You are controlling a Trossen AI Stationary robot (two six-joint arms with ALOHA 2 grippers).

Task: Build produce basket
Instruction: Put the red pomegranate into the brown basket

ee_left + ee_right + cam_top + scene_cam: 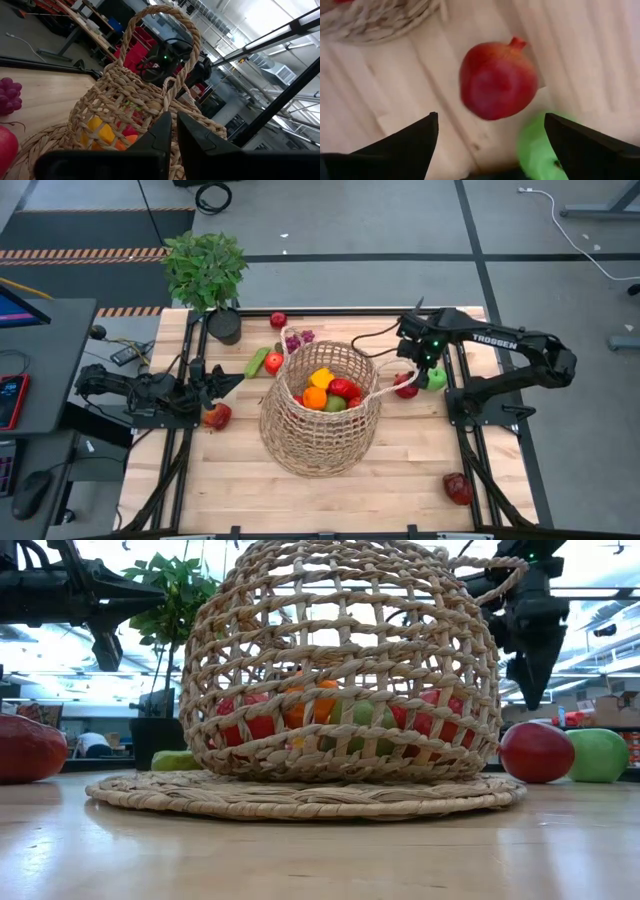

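The tan wicker basket (pixel 320 408) stands upright mid-table on its flat woven base (pixel 300 795), holding several produce pieces: orange, yellow, red and green (pixel 328 390). My right gripper (pixel 490 145) hangs open, pointing down over a red pomegranate-like fruit (pixel 497 82) and a green apple (pixel 540 150), both lying on the table right of the basket. The fingers touch neither. My left gripper (pixel 225 381) is shut and holds nothing. It waits left of the basket, pointing toward it, and in its wrist view the shut fingers (pixel 172 130) show in front of the weave.
Loose produce lies around: a red fruit (pixel 217 416) near my left gripper, a cucumber (pixel 257 362), a red fruit (pixel 274 362), grapes (pixel 298 338), a red apple (pixel 278 320), and a dark red piece (pixel 458 488) near the right front. A potted plant (pixel 207 270) stands far left.
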